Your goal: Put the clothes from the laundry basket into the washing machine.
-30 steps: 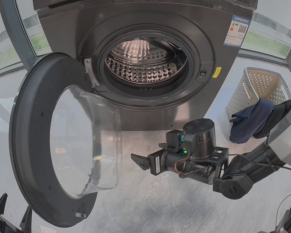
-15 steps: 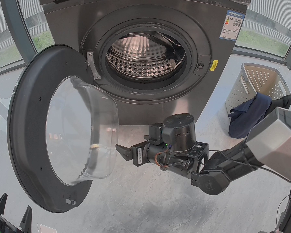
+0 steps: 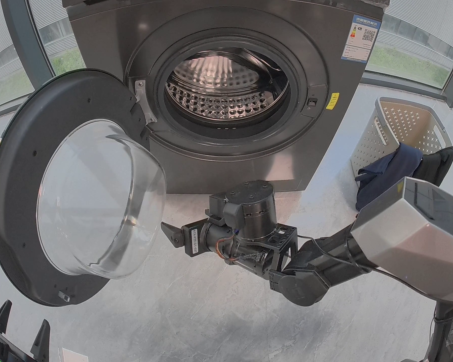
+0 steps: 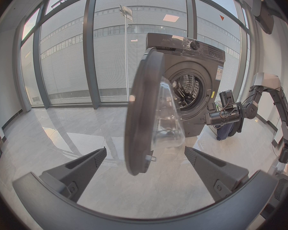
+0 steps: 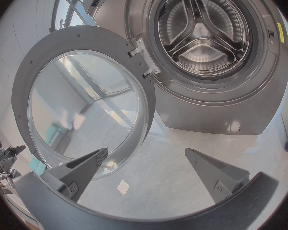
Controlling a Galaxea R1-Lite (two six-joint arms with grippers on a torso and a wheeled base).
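**Steel drum bare, door wide, laundry waiting off to the side**

The grey washing machine (image 3: 221,36) stands straight ahead with its round door (image 3: 20,187) hinged on the robot's left and swung well clear of the opening. That leaves an unblocked path into the drum (image 3: 226,89), whose ribbed metal holds nothing. From where I stand, that looks like the point of the set-up: the mouth has to be free before any cloth can go in.

The right gripper (image 3: 172,235) is held low in front of the machine, pointing leftward at the bulging glass bowl of the door. Its fingers (image 5: 86,168) are spread apart and hold nothing. One tip sits just beside the lower edge of the glass; whether it actually touches, I cannot tell. My guess is that it is placed there to nudge the door and keep it out of the way, not to pick anything up.

The left gripper (image 3: 22,323) hangs low on the robot's left, below the door, fingers likewise parted and empty — well apart from both machine and washing.

The clothes are still at the white perforated laundry basket (image 3: 387,137), which stands on the floor to the right of the machine. A navy garment (image 3: 387,177) is draped over its near rim and a black one (image 3: 435,164) lies beside it. So no loading has been done yet, and the right arm will have to turn away from the door towards the basket.
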